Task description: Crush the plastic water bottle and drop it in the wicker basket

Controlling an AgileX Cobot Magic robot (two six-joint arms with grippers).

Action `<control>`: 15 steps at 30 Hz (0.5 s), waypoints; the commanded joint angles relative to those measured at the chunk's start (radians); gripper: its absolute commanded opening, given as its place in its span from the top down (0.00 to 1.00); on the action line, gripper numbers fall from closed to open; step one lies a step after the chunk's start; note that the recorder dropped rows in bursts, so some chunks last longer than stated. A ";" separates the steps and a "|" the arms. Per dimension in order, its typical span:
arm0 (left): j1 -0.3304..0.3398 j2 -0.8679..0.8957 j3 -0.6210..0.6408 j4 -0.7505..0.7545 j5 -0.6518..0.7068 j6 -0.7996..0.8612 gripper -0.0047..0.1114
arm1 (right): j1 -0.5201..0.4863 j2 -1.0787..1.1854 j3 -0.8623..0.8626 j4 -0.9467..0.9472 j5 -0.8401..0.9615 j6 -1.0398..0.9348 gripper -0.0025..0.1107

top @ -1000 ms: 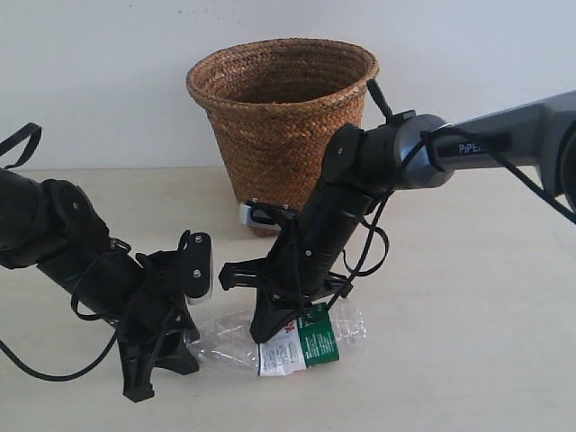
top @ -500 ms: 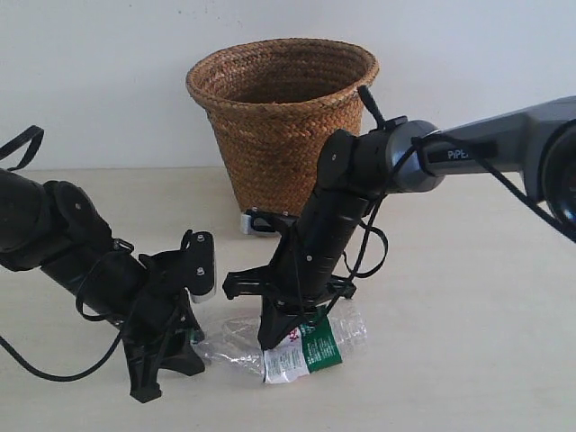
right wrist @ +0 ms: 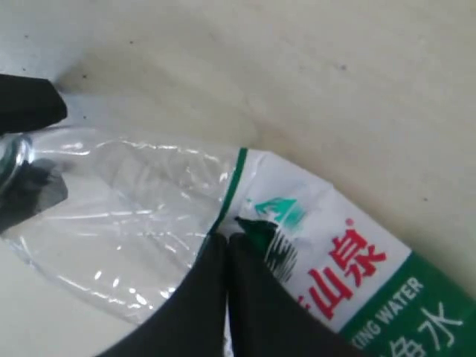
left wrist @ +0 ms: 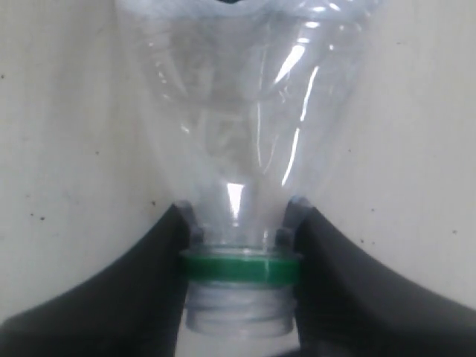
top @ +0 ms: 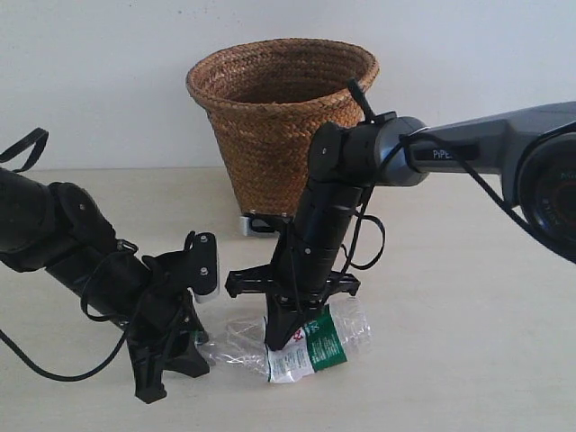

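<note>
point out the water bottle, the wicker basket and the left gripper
plastic water bottle (top: 315,349): exterior view, on its label
wicker basket (top: 261,153): exterior view, on its woven wall
left gripper (left wrist: 242,217): left wrist view, midway between its fingertips

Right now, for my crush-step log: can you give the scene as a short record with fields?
object: plastic water bottle lying on the table, partly crumpled
left: left gripper shut on its neck
right: right gripper shut, tips pressing on the label
target: wicker basket upright behind, bottle not in it
</note>
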 commanded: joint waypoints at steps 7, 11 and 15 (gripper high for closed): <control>0.009 -0.026 0.004 0.044 -0.022 -0.027 0.92 | -0.020 -0.123 0.022 -0.207 0.041 -0.089 0.98; 0.009 -0.026 0.004 0.044 -0.024 -0.027 0.92 | -0.021 -0.222 0.022 -0.198 0.041 -0.089 0.98; 0.009 -0.026 0.004 0.044 -0.022 -0.027 0.92 | -0.020 -0.244 0.023 -0.157 0.041 -0.089 0.98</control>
